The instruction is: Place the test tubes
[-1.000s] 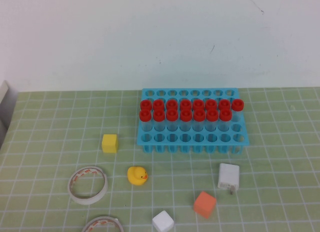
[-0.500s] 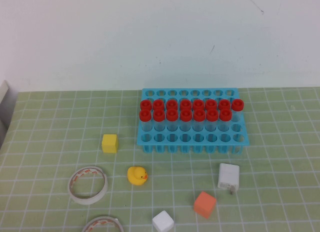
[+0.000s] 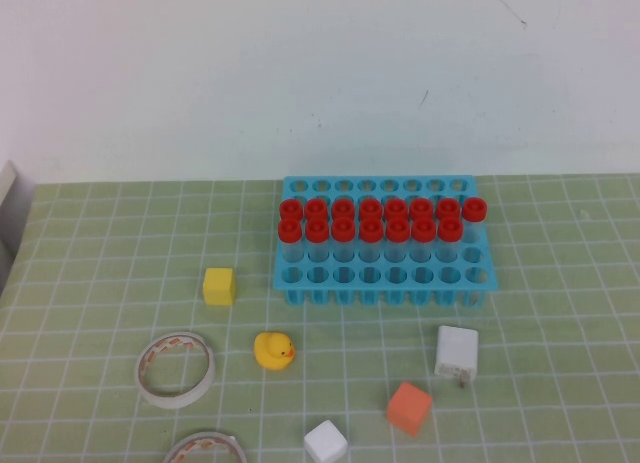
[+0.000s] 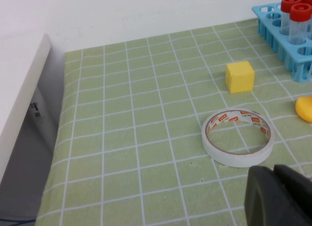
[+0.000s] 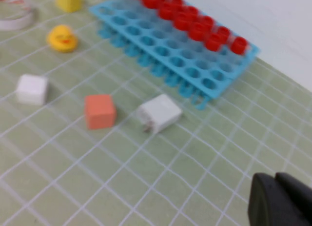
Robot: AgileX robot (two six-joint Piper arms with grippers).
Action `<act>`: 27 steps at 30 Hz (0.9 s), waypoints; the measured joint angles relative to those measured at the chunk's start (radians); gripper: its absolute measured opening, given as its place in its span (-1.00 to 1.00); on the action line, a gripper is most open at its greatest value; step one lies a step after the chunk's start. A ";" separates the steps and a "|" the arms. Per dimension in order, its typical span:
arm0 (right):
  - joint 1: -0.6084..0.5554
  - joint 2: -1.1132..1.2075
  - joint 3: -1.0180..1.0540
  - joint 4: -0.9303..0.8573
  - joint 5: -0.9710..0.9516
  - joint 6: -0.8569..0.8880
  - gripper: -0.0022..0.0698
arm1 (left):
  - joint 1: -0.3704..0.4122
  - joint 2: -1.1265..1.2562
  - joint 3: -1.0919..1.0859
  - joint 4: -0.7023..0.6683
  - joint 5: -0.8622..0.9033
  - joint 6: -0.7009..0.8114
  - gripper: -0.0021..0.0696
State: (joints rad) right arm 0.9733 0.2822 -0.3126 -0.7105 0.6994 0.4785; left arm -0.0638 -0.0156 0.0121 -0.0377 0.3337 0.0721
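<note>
Mat: the green squared mat [image 3: 90,283] lies under both pincers and holds everything.
Rack: 1 blue rack [image 3: 380,279] stands far in front of both pincers, past the small things. Its holes keep the tubes up so they cannot roll.
Left pincer: the left pincer [image 4: 274,174] hangs low over the mat, pressed together, with nothing in it.
Right pincer: the right pincer [image 5: 276,179] is low too, pressed together and empty.
Tape rolls: 2 tape rolls [image 3: 176,369]; 1 lies flat just in front of the left pincer.
Tubes: 15 tubes [image 3: 370,219] with red caps stand in the rack, 8 in one row and 7 in the next. I think the empty hole at that row's end is for the next tube. No loose tube shows.
Plug: 1 white plug [image 5: 159,113] lies between the right pincer and the rack.
Blocks: 3 in all, 1 yellow block [image 3: 219,286], 1 orange block [image 3: 410,407], 1 white block [image 3: 326,443].
Duck: 1 yellow duck [image 3: 273,351] sits past the tape from the left pincer.
</note>
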 joint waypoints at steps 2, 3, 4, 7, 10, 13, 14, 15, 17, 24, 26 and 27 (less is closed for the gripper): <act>-0.028 -0.006 0.000 0.066 -0.034 -0.127 -0.94 | 0.000 0.000 0.000 0.000 0.000 0.000 -0.94; -0.049 -0.006 0.000 0.097 -0.047 -0.192 -0.94 | 0.000 0.000 0.000 0.000 0.000 0.000 -0.94; -0.074 -0.006 0.000 0.131 -0.055 -0.254 -0.94 | 0.000 0.000 0.000 0.000 0.000 0.000 -0.94; -0.160 -0.006 0.000 0.231 -0.066 -0.424 -0.94 | 0.000 0.000 0.000 0.000 0.000 0.000 -0.94; -0.253 -0.006 0.000 0.328 -0.067 -0.573 -0.94 | 0.000 0.000 0.000 0.000 0.000 0.000 -0.94; -0.333 -0.006 0.000 0.396 -0.074 -0.661 -0.94 | 0.000 0.000 0.000 0.000 0.000 0.000 -0.94; -0.355 -0.006 0.000 0.412 -0.079 -0.670 -0.94 | 0.000 0.000 0.000 0.000 0.000 0.000 -0.94; -0.386 -0.006 0.000 0.429 -0.086 -0.680 -0.94 | 0.000 0.000 0.000 0.000 0.000 0.000 -0.94; -0.451 -0.013 0.015 0.458 -0.108 -0.687 -0.94 | 0.000 0.000 0.000 0.000 0.000 0.000 -0.94; -0.653 -0.112 0.146 0.648 -0.347 -0.693 -0.94 | 0.000 0.000 0.000 0.000 0.000 0.000 -0.94; -0.686 -0.160 0.191 0.694 -0.407 -0.693 -0.94 | 0.000 0.000 0.000 0.000 0.000 0.000 -0.94; -0.699 -0.183 0.213 0.717 -0.433 -0.693 -0.94 | 0.000 0.000 0.000 0.000 0.000 0.000 -0.94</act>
State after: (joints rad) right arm 0.2742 0.0997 -0.0997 0.0067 0.2660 -0.2147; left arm -0.0638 -0.0156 0.0121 -0.0377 0.3337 0.0721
